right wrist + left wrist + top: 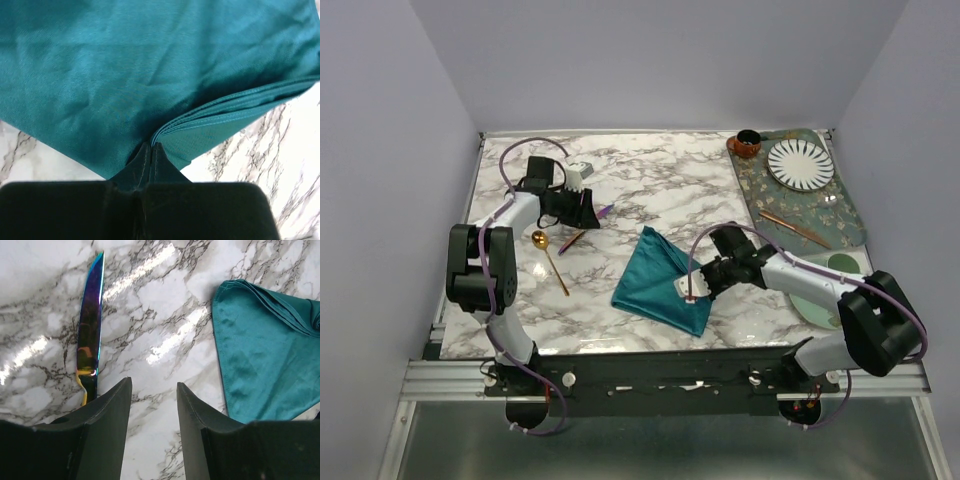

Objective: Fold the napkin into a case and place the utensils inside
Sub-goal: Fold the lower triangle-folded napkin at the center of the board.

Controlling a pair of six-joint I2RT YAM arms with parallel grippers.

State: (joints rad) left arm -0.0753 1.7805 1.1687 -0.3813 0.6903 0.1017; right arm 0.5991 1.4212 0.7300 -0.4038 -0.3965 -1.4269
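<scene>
The right end effector (151,150) pinches the napkin (125,70) by its stacked hems right at its tips, a sound hold, since such soft, light cloth would likely slump open elsewhere.

Folded teal napkin (660,280) lies right of rainbow knife (89,325), gold spoon (552,265).

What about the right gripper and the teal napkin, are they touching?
Touching. The right wrist view shows the right gripper shut, its fingertips pinching the layered folded edge of the napkin.
</scene>
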